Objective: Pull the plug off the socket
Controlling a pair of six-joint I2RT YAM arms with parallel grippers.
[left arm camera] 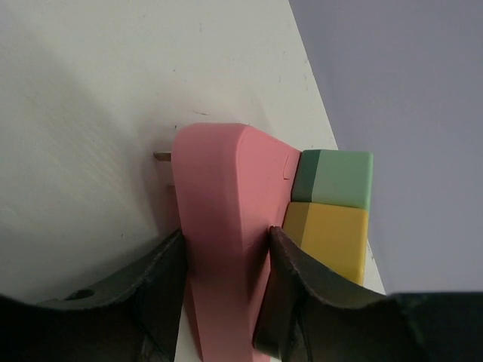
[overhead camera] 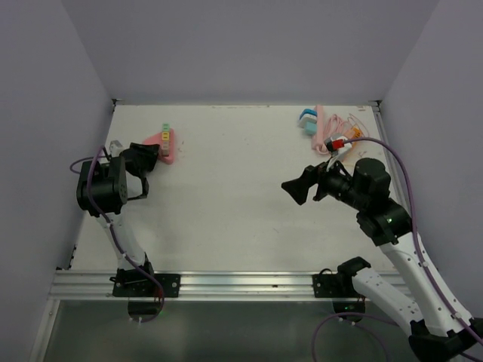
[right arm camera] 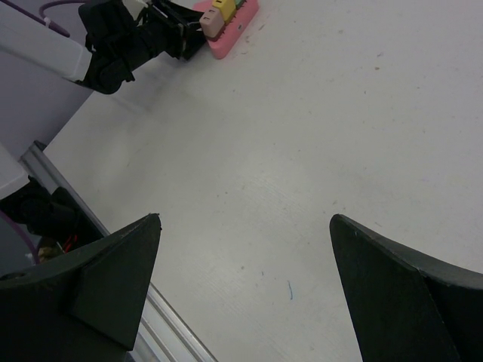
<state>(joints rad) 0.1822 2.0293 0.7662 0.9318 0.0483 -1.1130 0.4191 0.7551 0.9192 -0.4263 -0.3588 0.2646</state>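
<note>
Left gripper [left arm camera: 226, 235] is clamped on the pink socket piece [left arm camera: 226, 181], one finger [left arm camera: 155, 294] on each flat side, at the far-left part of the table [overhead camera: 226, 219] near the left wall. A metal prong [left arm camera: 162, 156] sticks out of the pink piece on the table side. A green block [left arm camera: 336, 179] and a yellow block [left arm camera: 332, 237] sit side by side on its upper flat face. The right wrist view shows a beige block [right arm camera: 209, 24] next in the row (these look like the plugs, all seated). A small curved mark on the pink face is not legible, and no label can be read on the blocks.

Right gripper [right arm camera: 245, 219] hangs over the mid-right table, jaws spread wide, holding nothing and well apart from the socket piece. A pile of pink and blue items [overhead camera: 321, 122] lies at the far-right corner, with a red-and-white connector [overhead camera: 336, 142] just beside it.
</note>
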